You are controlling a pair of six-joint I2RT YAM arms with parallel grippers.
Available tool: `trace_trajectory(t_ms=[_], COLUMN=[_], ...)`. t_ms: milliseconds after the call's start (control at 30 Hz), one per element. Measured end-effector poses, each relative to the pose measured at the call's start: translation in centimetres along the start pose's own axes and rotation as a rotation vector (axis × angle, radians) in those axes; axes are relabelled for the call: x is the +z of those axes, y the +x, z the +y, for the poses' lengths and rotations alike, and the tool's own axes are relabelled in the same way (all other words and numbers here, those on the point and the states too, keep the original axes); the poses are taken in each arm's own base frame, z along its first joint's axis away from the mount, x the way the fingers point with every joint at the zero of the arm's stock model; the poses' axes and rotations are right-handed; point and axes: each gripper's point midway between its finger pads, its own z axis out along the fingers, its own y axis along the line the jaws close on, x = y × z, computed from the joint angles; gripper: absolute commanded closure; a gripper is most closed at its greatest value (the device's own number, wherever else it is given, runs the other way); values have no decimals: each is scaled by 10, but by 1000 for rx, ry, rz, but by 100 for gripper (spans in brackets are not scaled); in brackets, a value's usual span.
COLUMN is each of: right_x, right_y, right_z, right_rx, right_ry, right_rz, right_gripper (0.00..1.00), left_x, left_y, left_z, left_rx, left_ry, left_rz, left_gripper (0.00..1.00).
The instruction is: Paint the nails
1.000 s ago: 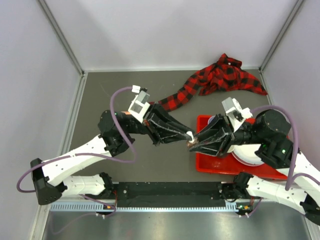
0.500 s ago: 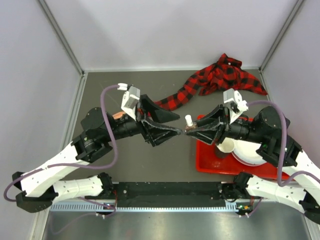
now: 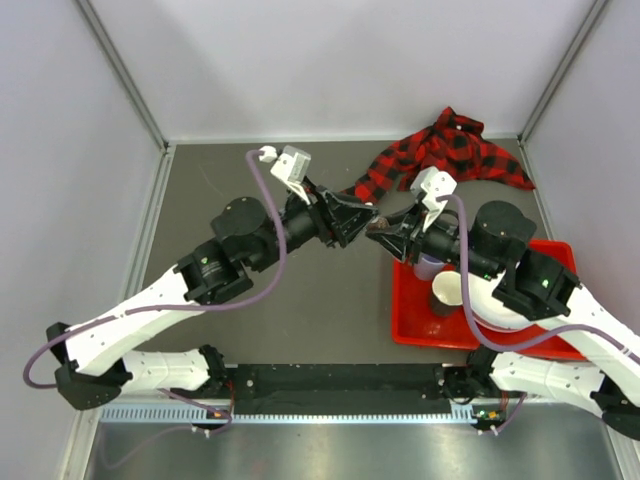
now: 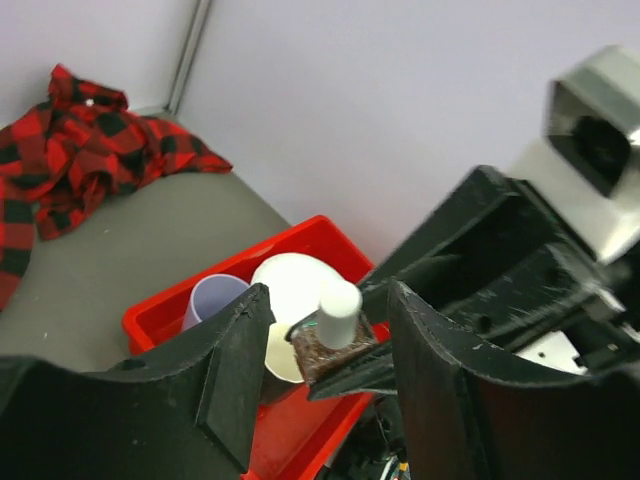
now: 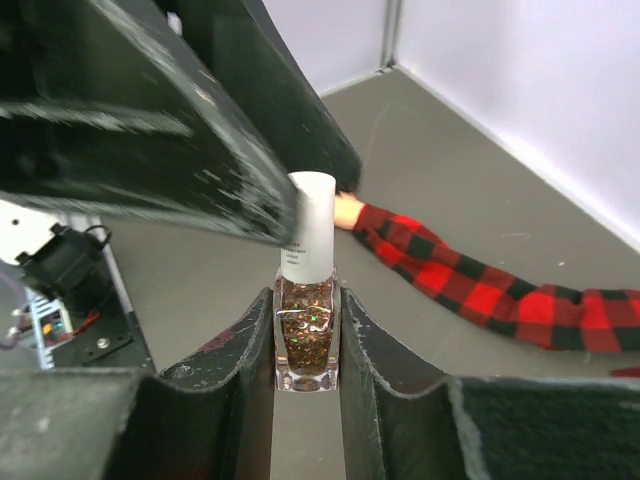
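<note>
- The black two-finger right gripper [image 5: 305, 300] clamps the small white-capped glass bottle of brown glitter polish [image 5: 306, 290], holding it upright in mid-air, probably so the cap can be twisted off.
- The black left gripper [image 4: 331, 292] is spread, one finger either side of the cap.
- Only the right wrist view shows the pale peach mannequin hand [image 5: 347, 210], which ends the red-and-black plaid sleeve [image 5: 450, 275] at far mid-table. Its nails are too small to make out.
</note>
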Motion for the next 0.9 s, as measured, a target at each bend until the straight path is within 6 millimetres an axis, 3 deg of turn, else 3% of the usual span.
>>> trace_trajectory(t_ms=[167, 300, 367, 400, 467, 667, 900], right_x=[-1, 0, 0, 0, 0, -11, -41], right_y=[0, 1, 1, 1, 0, -9, -31], right_z=[-9, -13, -14, -15, -16, -12, 28], right_rx=[-31, -43, -46, -46, -45, -37, -27], right_ry=[45, 62, 69, 72, 79, 63, -142], right_rz=[-1, 6, 7, 7, 3, -32, -126], right_gripper=[100, 100, 100, 100, 100, 100, 100], left_x=[14, 15, 15, 15, 16, 20, 0], left_y=[11, 10, 9, 9, 9, 8, 9], left_z=[14, 12, 10, 8, 4, -15, -74], left_rx=[-19, -38, -46, -51, -51, -20, 114], left_ry=[-69, -72, -64, -54, -31, 105, 518], left_rz=[21, 17, 13, 12, 14, 28, 16], left_gripper=[61, 68, 77, 90, 100, 100, 100])
